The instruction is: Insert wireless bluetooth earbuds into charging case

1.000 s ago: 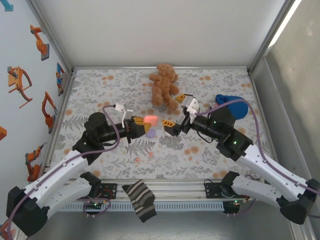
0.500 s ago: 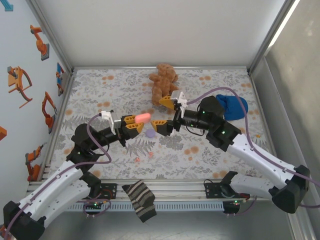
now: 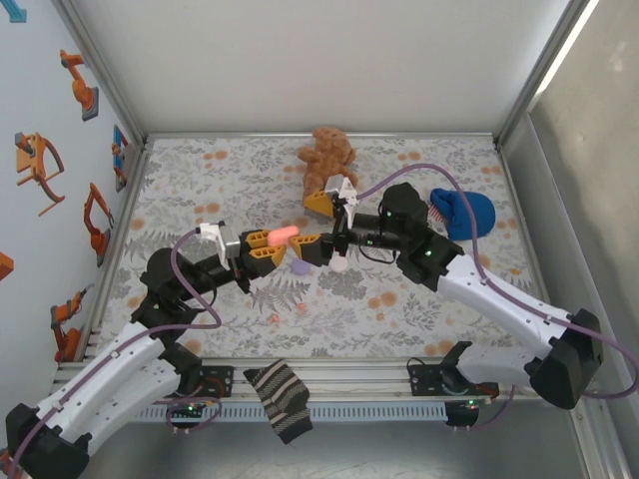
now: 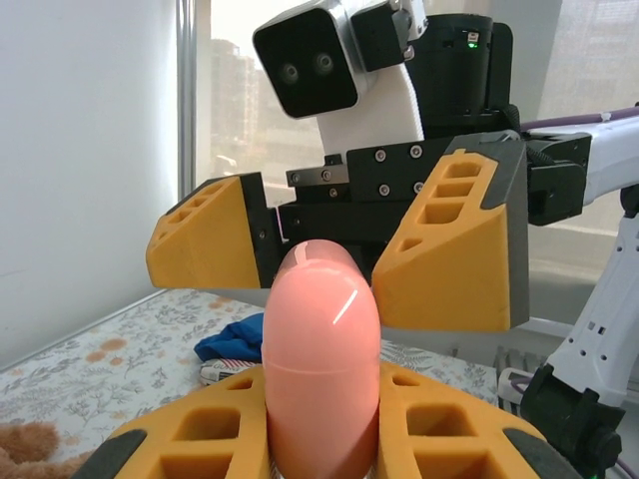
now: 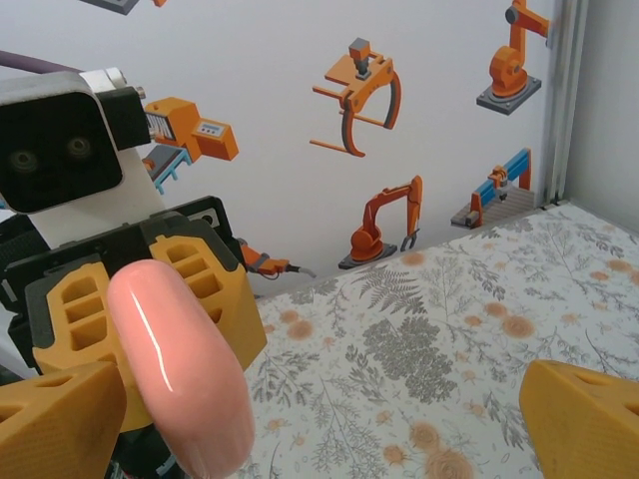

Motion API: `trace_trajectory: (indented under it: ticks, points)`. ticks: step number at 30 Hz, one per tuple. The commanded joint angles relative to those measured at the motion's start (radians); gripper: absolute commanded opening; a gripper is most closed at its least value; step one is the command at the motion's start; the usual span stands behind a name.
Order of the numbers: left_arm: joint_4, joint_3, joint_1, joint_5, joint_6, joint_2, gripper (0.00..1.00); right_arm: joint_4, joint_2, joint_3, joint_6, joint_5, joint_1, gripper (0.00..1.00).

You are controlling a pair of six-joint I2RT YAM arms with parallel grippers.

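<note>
The charging case [image 3: 284, 234] is a salmon-pink pebble with its two halves together. My left gripper [image 3: 268, 245] is shut on its lower end and holds it above the table. In the left wrist view the case [image 4: 319, 349] stands up between my orange fingers [image 4: 190, 439]. My right gripper [image 3: 313, 228] faces it, open wide, one finger on each side of the case's free end. In the right wrist view the case [image 5: 180, 369] hangs close to the left finger [image 5: 55, 419]. Two tiny reddish earbuds [image 3: 273, 318] [image 3: 303, 308] lie on the floral cloth below.
A purple disc [image 3: 300, 266] and a white disc [image 3: 339, 264] lie under the grippers. A brown teddy bear [image 3: 327, 165] sits at the back, a blue cloth [image 3: 464, 212] at the right. A striped sock [image 3: 280, 399] hangs over the front rail.
My right gripper has moved left, and its open fingers now flank the case's tip. My left gripper has drawn back a little to the left with the case.
</note>
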Motion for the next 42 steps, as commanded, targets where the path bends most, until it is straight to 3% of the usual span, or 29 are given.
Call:
trace_trajectory:
  ticks: [1,14,31,42]
  points:
    - [0.019,0.004,-0.004,0.012,0.020,-0.016,0.00,0.044,0.004,0.038,0.019,0.001,-0.006,0.99]
    - [-0.001,0.003,-0.004,0.017,0.034,-0.019,0.00,0.019,0.013,0.069,0.032,0.081,-0.009,0.99]
    - [-0.033,0.000,-0.004,-0.002,0.040,-0.031,0.00,0.011,-0.018,0.072,0.048,0.075,-0.017,0.99]
    - [-0.149,-0.005,-0.004,-0.068,0.059,-0.102,0.00,-0.037,-0.080,0.036,0.046,0.214,-0.017,0.99]
